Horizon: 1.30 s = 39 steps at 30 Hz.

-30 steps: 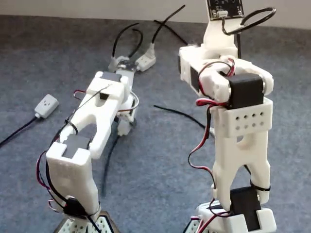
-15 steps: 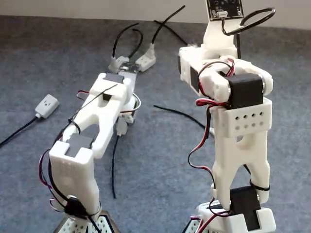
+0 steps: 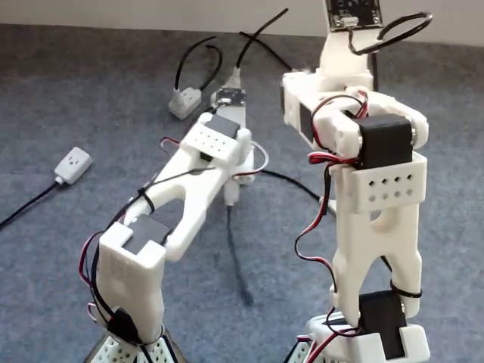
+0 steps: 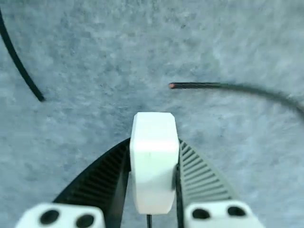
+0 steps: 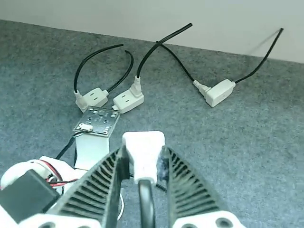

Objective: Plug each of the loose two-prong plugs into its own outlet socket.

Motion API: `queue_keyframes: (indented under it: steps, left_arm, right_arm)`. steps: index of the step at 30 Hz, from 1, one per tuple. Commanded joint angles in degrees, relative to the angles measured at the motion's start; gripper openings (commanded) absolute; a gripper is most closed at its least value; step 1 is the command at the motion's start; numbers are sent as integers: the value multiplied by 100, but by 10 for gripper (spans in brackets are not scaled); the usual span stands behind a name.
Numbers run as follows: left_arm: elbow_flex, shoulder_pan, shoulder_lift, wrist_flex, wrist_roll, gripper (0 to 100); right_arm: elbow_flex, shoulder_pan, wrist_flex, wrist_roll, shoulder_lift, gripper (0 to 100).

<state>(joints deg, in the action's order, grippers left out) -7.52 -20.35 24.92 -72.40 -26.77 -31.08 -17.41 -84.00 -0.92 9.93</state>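
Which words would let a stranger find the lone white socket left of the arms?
On the grey carpet, find the left arm. Off its outer side lies a white socket with a black cord. Unlike the sockets near the wall, it lies alone.

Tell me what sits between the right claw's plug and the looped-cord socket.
Right wrist view: the left arm's camera board sits between the plug in the right claw and that socket.
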Motion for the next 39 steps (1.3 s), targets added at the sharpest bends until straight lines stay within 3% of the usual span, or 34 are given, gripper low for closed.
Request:
queue_keyframes:
  steps: [1, 5, 13, 16, 21, 27, 29, 32, 39]
  left_arm:
    - [-532, -409, -84, 18, -2321, 6]
    - [-892, -242, -84, 9, -3815, 6]
    - [-963, -207, -13, 9, -4510, 11]
    - [-752, -224, -75, -18, -4440, 17]
    - [-1560, -224, -84, -870, -2919, 109]
    - [-3178, 198, -75, -1952, -2681, 116]
    - [-3530, 347, -40, -2163, -2277, 116]
    - [-3609, 426, -22, -2365, -1890, 116]
    - [-3380, 127, 426, -2347, -1829, 117]
  right_arm:
    - [-286, 365, 22, 185, 101, 16]
    - [-532, 514, -22, 475, 48, 16]
    - [-637, 629, -22, 492, 48, 16]
    - [-629, 629, -22, 492, 48, 16]
    - [-611, 629, -22, 501, 48, 36]
    - [-611, 629, -22, 501, 48, 65]
    - [-611, 629, -22, 501, 48, 65]
    - [-611, 629, -22, 501, 48, 66]
    - [-611, 629, -22, 501, 48, 69]
